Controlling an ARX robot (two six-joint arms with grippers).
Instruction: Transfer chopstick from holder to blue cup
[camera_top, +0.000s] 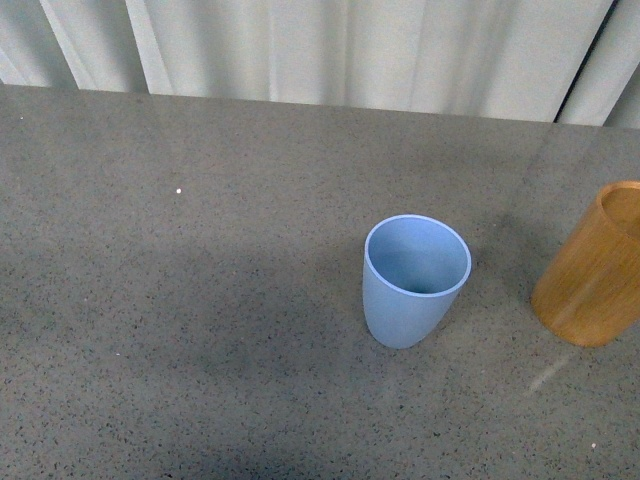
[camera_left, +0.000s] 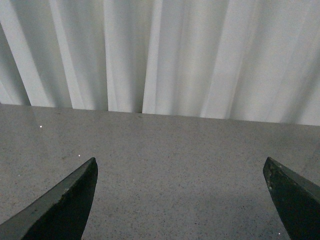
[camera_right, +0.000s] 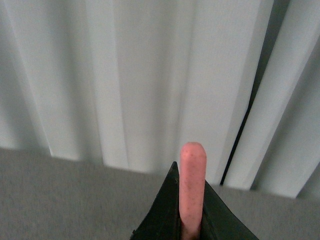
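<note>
My right pincer (camera_right: 192, 212) is clenched on the chopstick (camera_right: 193, 175), which runs out lengthwise past the fingertips. The blue cup (camera_top: 415, 285) stands upright on the counter (camera_top: 200, 300), left of the holder (camera_top: 590, 270), so I judge the carry goes leftward. My left pincer (camera_left: 180, 200) is spread and empty.

The cup (camera_top: 415, 285) looked like matt blue plastic. The holder (camera_top: 590, 280), at the right edge, showed satin wood grain. The table (camera_top: 200, 300) was speckled grey stone, faintly glossy. The chopstick (camera_right: 192, 185) looked smooth.
</note>
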